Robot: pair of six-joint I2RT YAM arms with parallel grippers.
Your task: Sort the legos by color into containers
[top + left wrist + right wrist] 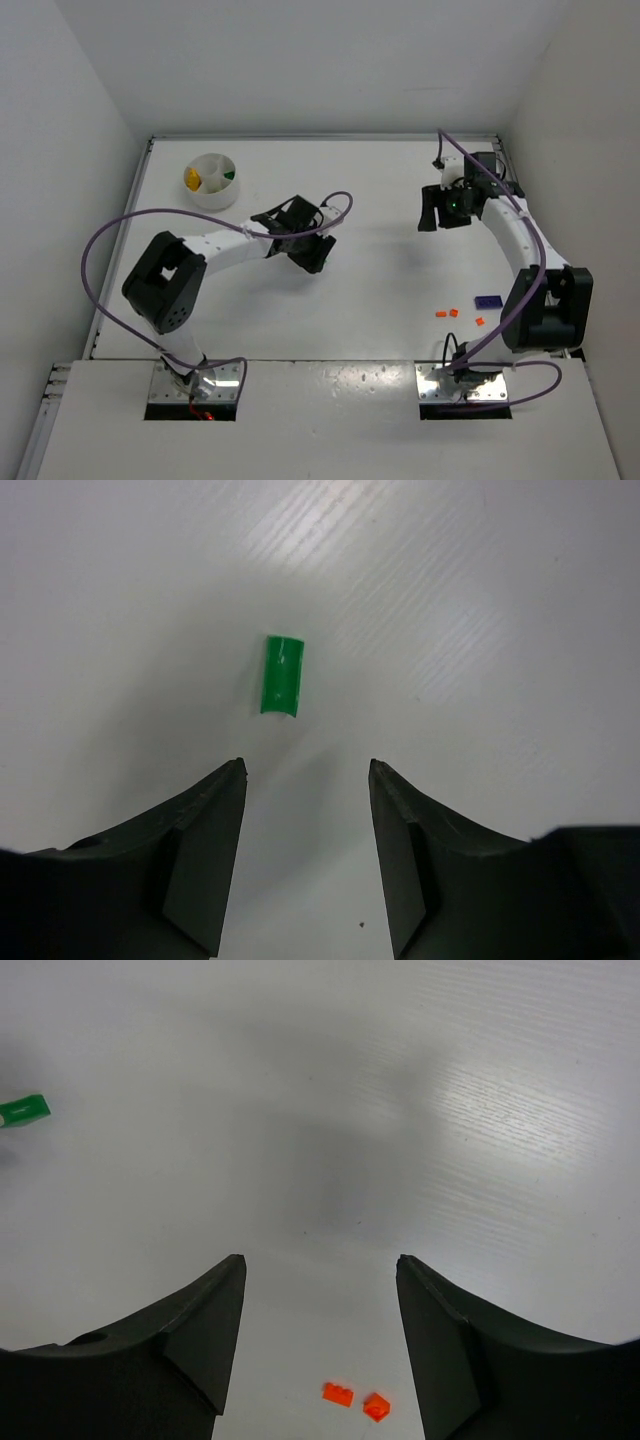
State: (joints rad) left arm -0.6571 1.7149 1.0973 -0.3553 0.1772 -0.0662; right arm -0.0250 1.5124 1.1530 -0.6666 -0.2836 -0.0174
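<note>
A small green lego [281, 674] lies on the white table just ahead of my left gripper [307, 765], which is open with nothing between its fingers. In the top view that gripper [310, 250] hangs over the table's middle and hides the green piece. My right gripper [320, 1260] is also open and empty, high over the far right [440, 215]. Two orange legos [337, 1393] [376, 1406] lie below it, toward its base. The white divided dish [215, 198] stands at the far left with a yellow piece [192, 180] and a green piece [229, 175] inside.
Near the right arm's base lie three orange legos [441, 314] [454, 312] [478, 321] and a blue lego [487, 300]. A green brick [22, 1110] shows at the left edge of the right wrist view. White walls enclose the table on three sides.
</note>
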